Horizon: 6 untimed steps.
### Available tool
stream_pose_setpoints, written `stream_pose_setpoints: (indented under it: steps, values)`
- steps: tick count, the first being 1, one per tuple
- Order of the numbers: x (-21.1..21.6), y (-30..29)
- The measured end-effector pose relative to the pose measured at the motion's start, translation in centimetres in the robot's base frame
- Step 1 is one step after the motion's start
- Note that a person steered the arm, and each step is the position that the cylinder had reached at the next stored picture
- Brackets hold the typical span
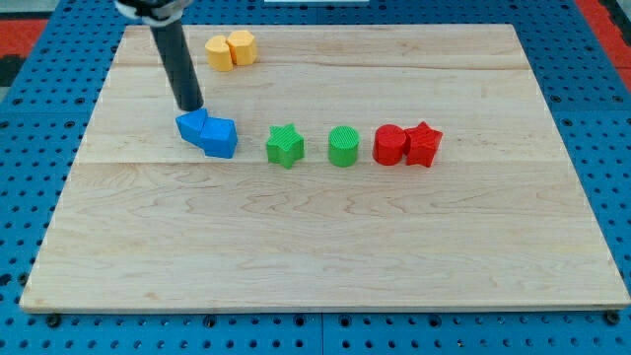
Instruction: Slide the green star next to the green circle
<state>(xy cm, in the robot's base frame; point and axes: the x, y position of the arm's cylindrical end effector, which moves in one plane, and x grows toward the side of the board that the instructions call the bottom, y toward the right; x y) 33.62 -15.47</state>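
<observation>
The green star [285, 146] sits on the wooden board [325, 247] a little left of centre. The green circle [343, 146] stands to its right, with a small gap between them. My tip [191, 107] is at the view's upper left, just above the two blue blocks [209, 133] and well left of the green star. The rod leans up toward the view's top left.
Two red blocks [407, 145] touch each other to the right of the green circle. Two yellow blocks [231, 50] sit near the board's top edge. A blue pegboard [30, 118] surrounds the board.
</observation>
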Motion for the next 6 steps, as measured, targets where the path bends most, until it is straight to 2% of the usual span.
stream_pose_setpoints:
  steps: [1, 2, 3, 4, 5, 6]
  values:
    - [0.4, 5.5]
    - [8.7, 8.4]
    - [11.0, 6.8]
    - [11.2, 11.8]
    - [12.1, 14.2]
    - [17.3, 15.8]
